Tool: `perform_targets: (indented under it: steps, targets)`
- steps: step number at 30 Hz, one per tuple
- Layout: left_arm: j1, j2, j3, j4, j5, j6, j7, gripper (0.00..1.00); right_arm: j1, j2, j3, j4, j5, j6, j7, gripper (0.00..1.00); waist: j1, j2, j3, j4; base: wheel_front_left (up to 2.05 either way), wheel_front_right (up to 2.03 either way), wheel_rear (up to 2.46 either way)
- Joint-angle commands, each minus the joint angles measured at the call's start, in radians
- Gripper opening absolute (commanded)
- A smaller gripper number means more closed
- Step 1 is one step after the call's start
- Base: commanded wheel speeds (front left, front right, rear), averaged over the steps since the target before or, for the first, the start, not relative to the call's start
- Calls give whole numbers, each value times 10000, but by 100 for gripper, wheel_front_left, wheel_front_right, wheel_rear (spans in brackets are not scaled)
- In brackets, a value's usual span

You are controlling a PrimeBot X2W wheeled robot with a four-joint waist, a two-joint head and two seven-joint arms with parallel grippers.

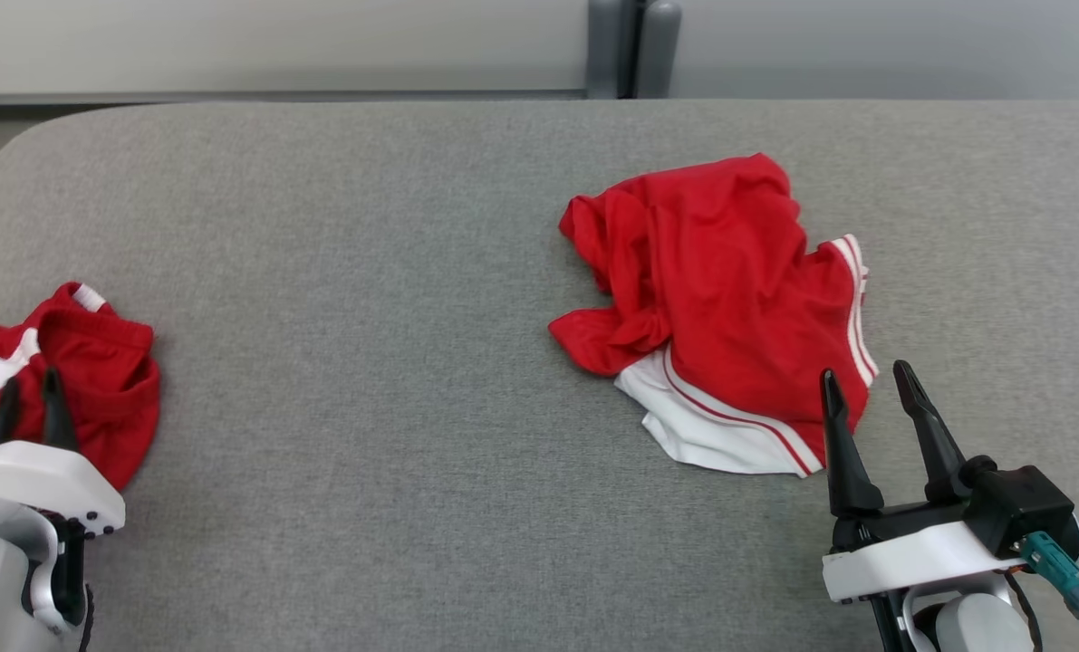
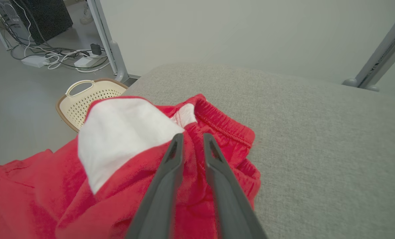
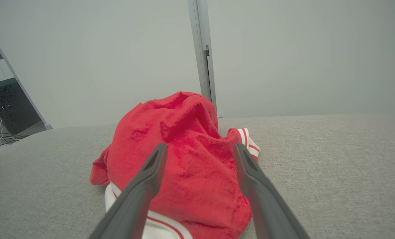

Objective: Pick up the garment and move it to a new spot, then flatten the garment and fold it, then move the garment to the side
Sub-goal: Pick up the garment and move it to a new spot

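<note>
- Shorts are the thing to watch: the red shorts (image 1: 720, 308) with white striped trim lie in a crumpled heap right of centre in the head view, bunched and overlapping themselves.
- By my reading the task is at its start. The heap is neither flattened nor folded, so the lift, the spreading, the fold and the move aside all look to be left.
- The right gripper (image 1: 865, 371) sits at the lower right of the head view. Its fingers are spread wide with nothing between them, and the tips are at the near hem of the heap.
- The left gripper (image 1: 30, 380), at the lower left, has its fingers drawn close together over a second red garment (image 1: 95, 380) (elastic waistband, white panel). I cannot tell whether it pinches a fold of cloth or merely rests there.
- That second garment spills over the edge of the grey padded table (image 1: 367, 272), well apart from the heap.
- Beyond the table, the left wrist view shows a cream basket (image 2: 84, 96) on the floor and loose cables (image 2: 58, 58) at upper left. A metal post (image 3: 202, 49) rises against the pale wall (image 3: 300, 49).
</note>
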Motion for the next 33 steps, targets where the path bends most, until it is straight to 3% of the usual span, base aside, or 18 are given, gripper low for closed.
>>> perform_targets:
  steps: [1, 3, 5, 7, 11, 15, 20, 27, 33]
  targets:
    - [189, 117, 49, -67, 251, 158, -86, 100, -42, -24, 17, -7, 15, -3, -4, 100, -1, 0, -212, -206, 0, 0, 0]
    - [275, 111, 174, -605, 718, 527, -174, 100, -57, -26, 39, -43, 100, -3, -4, 100, -1, 0, -412, -396, 0, 0, 0]
    - [541, 8, 630, -2021, 1544, 1025, -178, 100, -29, -30, 19, -36, 216, -3, -6, 100, -1, 0, -583, -591, 0, 0, 0]
    - [1302, -374, 1213, -3663, 2381, 1415, -151, 100, -58, -27, -29, 21, 438, -3, -4, 100, -1, 0, -665, -798, 0, 0, 0]
    - [2572, -1272, 1891, -6354, 4049, 1754, -156, 100, -212, -20, 16, 206, 639, -3, -4, 100, -1, 0, -793, -1236, 0, 0, 0]
    - [3720, -2216, 1853, -7789, 5143, 1506, -157, 100, -116, -27, 109, 260, 670, -2, -6, 100, -1, 0, -972, -1603, 0, 0, 0]
    - [4734, -3122, 1765, -8562, 5924, 1035, -157, 100, 255, -26, 253, 389, 502, -3, -6, 100, -1, 0, -1345, -1949, 0, 0, 0]
    - [5722, -3501, 1526, -8454, 6483, 633, -158, 100, 849, -27, 490, 470, 325, -3, -4, 100, -1, 0, -1820, -2148, 0, 0, 0]
    - [6086, -3635, 1542, -8220, 6805, 840, -158, 100, 1153, -23, 615, 459, 180, -3, -4, 100, -1, 0, -2029, -2071, 0, 0, 0]
